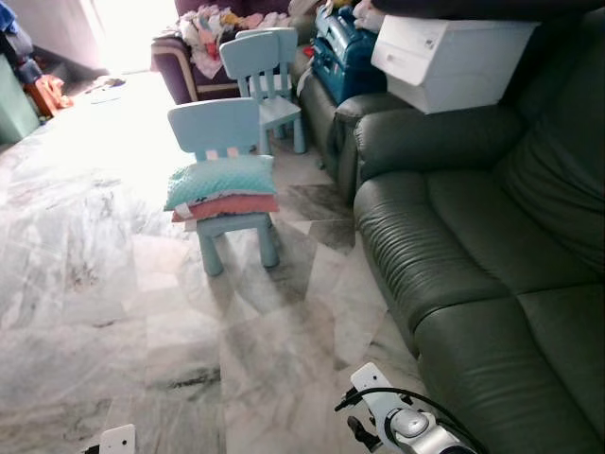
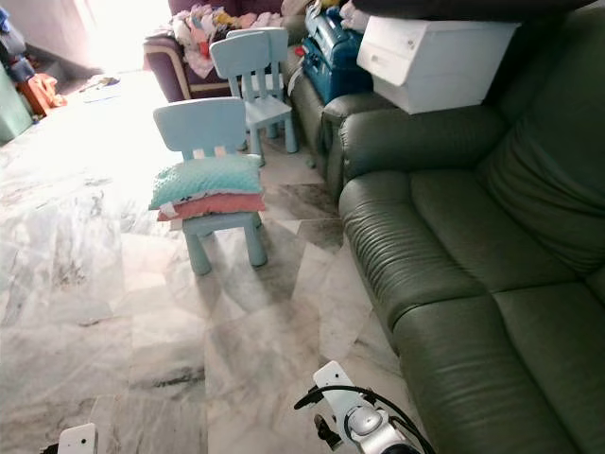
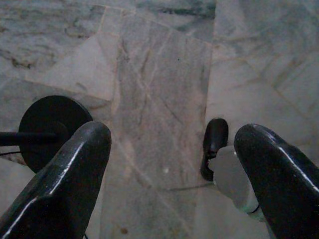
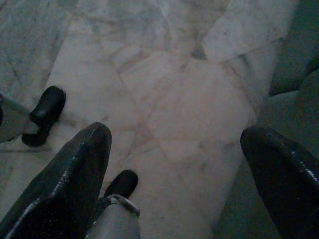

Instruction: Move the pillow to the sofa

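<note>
I stand on the marble floor (image 1: 113, 312) with the dark green sofa (image 1: 492, 274) along my right side. Ahead of me is a small light-blue chair (image 1: 222, 142), and the teal pillow (image 1: 222, 180) lies on its seat, on top of a folded pink one (image 1: 227, 205); both overhang the seat a little toward my left. The pillow is well apart from both my arms and just across a strip of floor from the sofa's near cushion. A second blue chair (image 1: 265, 61) stands farther back, close to the sofa's arm, and a white box (image 1: 449, 57) rests on that arm with a blue bag (image 1: 342, 52) behind it. My left gripper (image 3: 172, 164) hangs high over the tiles, its two black fingers (image 3: 70, 174) spread wide with nothing between them. My right gripper (image 4: 174, 174) also points down at the floor, fingers parted and empty, with the sofa's edge just beside one finger (image 4: 284, 179). My right wrist (image 1: 406, 421) shows at the bottom of the head view.
</note>
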Robot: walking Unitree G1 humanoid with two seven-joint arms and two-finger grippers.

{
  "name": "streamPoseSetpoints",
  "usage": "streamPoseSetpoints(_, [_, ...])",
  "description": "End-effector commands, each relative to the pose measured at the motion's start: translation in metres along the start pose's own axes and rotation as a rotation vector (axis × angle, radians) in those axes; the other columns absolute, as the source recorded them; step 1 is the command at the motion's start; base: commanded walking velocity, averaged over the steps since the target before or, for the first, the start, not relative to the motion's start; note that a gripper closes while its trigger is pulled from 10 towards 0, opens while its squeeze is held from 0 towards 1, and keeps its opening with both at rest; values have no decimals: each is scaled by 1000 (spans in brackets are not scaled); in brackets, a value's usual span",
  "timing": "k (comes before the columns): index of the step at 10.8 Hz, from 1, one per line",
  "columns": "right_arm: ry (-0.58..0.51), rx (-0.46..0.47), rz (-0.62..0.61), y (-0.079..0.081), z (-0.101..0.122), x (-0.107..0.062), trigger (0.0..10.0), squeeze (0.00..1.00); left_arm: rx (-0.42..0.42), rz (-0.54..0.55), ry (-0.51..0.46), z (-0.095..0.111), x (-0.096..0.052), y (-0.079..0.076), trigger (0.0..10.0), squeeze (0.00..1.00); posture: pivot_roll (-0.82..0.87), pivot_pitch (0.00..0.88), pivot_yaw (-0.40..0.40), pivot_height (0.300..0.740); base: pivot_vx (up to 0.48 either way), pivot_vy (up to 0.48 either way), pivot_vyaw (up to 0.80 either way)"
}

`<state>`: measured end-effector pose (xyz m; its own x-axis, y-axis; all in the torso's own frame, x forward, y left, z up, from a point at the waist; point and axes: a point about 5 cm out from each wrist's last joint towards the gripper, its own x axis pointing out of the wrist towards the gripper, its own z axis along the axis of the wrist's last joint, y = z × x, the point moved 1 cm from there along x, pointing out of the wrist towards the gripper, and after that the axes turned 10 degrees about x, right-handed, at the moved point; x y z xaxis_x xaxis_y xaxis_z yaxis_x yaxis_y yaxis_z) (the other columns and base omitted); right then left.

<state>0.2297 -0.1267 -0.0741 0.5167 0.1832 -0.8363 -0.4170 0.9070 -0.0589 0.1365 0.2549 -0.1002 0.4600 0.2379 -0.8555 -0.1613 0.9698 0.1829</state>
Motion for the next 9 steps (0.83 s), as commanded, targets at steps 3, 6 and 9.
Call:
streamPoseSetpoints(3, [-15, 1, 5, 0, 6, 0, 10000, 0, 23, 10, 1, 0, -1, 10, 10000, 0, -76, 0, 58, 740, 439, 0, 0])
streamPoseSetpoints(6, [-7, -19, -1, -9, 1, -2, 10000, 0, 32, 9, -1, 0, -1, 10, 10000, 0, -75, 0, 53, 740, 432, 0, 0])
streamPoseSetpoints(9, [-1, -33, -6, -17, -2, -3, 10000, 0, 40, 5, 3, -2, -1, 9, 10000, 0, -75, 0, 52, 740, 428, 0, 0])
